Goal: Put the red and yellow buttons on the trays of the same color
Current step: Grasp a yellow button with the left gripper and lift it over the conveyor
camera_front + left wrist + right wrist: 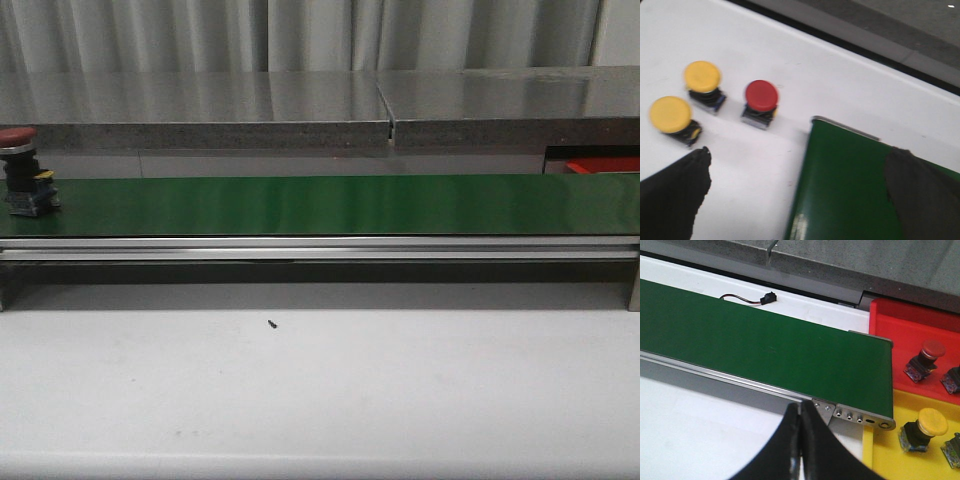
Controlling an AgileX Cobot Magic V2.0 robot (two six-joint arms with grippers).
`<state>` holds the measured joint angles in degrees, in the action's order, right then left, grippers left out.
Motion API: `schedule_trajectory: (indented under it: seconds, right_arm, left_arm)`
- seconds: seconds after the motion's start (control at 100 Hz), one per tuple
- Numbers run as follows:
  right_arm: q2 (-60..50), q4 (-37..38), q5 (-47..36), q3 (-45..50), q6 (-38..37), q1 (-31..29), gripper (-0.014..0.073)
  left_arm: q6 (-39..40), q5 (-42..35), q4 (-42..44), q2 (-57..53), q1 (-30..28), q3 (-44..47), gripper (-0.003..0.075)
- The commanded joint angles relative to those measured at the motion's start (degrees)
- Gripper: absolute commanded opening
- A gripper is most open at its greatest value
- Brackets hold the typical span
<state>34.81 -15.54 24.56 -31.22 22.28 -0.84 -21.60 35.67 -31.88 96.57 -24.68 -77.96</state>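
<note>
A red button (22,170) stands on the green belt (330,205) at its far left end. In the left wrist view a red button (761,102) and two yellow buttons (703,84) (673,119) stand on the white table beside the belt's end (850,185). My left gripper (797,200) is open and empty above that end. My right gripper (800,412) is shut and empty over the belt's other end. The red tray (900,335) holds a red button (925,359); the yellow tray (890,460) holds a yellow button (922,429).
A stone counter (320,105) runs behind the belt. The white table (320,390) lies in front of it. A small black sensor on a wire (767,298) lies behind the belt. More button parts show at the tray edges (952,380).
</note>
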Motion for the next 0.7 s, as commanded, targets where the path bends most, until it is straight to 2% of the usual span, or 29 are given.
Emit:
schedule_trajectory:
  seconds: [0.0,0.25,0.69]
  right_arm:
    - [-0.04,-0.6,-3.91,-1.51,0.34,0.03,-0.0066]
    - [-0.04,-0.6,-3.91,-1.51,0.34,0.03,-0.0066]
    - [-0.04,-0.6,-3.91,-1.51,0.34,0.03,-0.0066]
  left_arm:
    - [0.07,-1.39,-0.79,-0.03,-2.94,-1.91,0.0652]
    - [0.07,-1.74,-0.35,8.75,-7.76,-5.4,0.0652]
    - [0.07,2.0,0.76,21.46,-7.77,-19.11,0.0652]
